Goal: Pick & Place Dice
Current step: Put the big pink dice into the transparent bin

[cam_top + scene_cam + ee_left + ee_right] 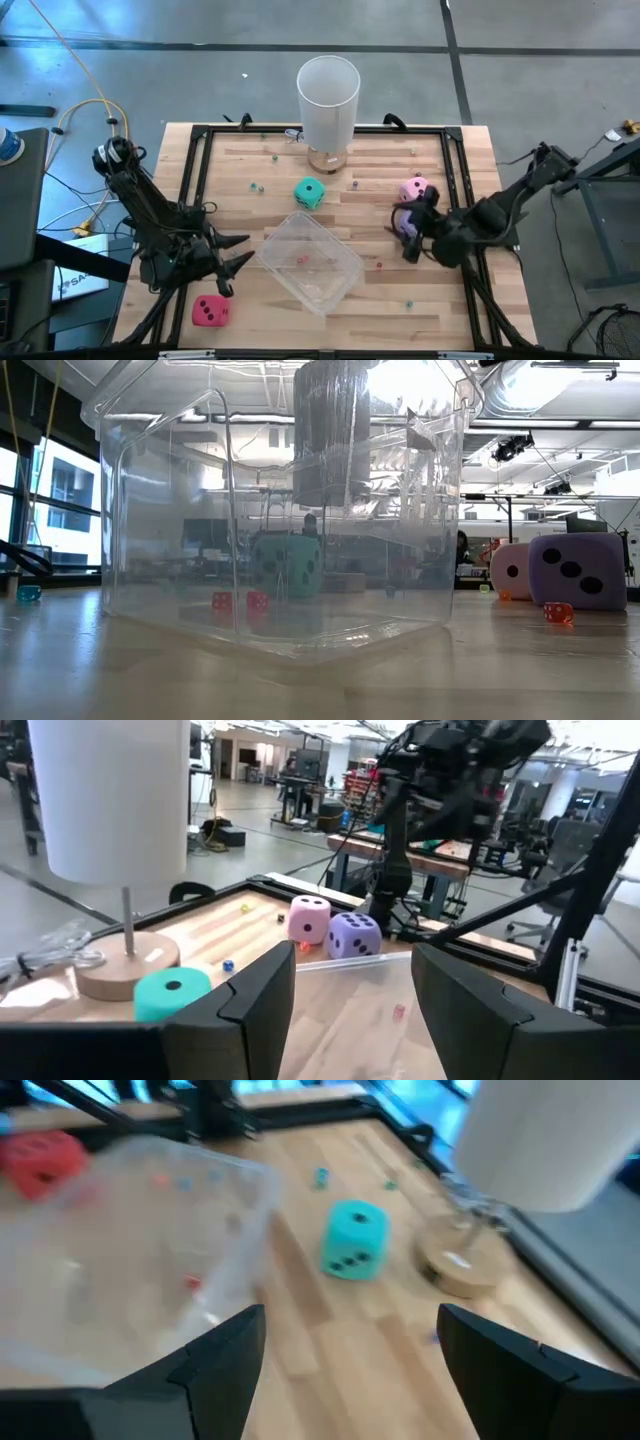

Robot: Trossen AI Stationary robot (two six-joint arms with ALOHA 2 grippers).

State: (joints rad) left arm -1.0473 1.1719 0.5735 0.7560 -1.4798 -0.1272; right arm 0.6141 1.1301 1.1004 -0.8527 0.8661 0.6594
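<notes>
Four foam dice rest flat on the wooden table: teal (pixel 309 193) at the centre far side, pink (pixel 413 188) and purple (pixel 403 224) side by side at the right, red (pixel 210 311) at the near left. A clear plastic container (pixel 310 262) stands in the middle. My left gripper (pixel 245 251) is open, level, left of the container, pointing toward it. My right gripper (pixel 412 232) hangs open above the purple die, partly covering it from above, with nothing between its fingers (pixel 230 1350). In the low view the purple die (pixel 578 570) sits free, no finger on it.
A tall white cylinder (pixel 328 95) on a round wooden base (pixel 328 158) stands at the far middle. A black frame (pixel 200 160) rims the table. Tiny coloured beads (pixel 254 186) lie scattered on the wood, and small red cubes (pixel 256 600) lie inside the container.
</notes>
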